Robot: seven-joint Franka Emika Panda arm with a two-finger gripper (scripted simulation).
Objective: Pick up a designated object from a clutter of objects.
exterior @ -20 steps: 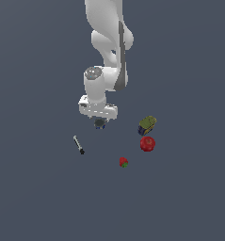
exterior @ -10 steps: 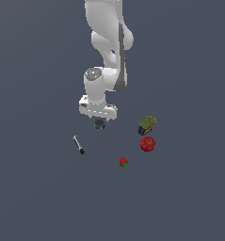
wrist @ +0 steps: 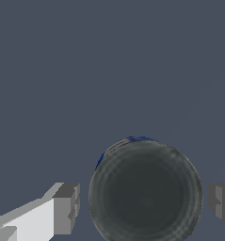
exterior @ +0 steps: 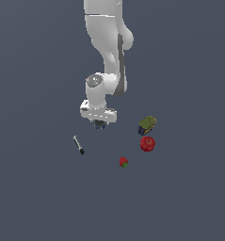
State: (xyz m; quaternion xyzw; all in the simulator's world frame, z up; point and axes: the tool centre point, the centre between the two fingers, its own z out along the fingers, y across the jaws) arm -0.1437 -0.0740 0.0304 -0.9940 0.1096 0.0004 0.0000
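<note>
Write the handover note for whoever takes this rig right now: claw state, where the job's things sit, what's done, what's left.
Claw: open, one finger on each side of the dark round can, visible gaps both sides, no contact seen.
Can: on the floor directly under the claw, mostly hidden by it in the exterior view.
Other clutter: pen-like stick toward the exterior view's left; olive-yellow can, apple and strawberry toward its right.
Done: claw positioned over the can.
Left: close, grasp, lift.
</note>
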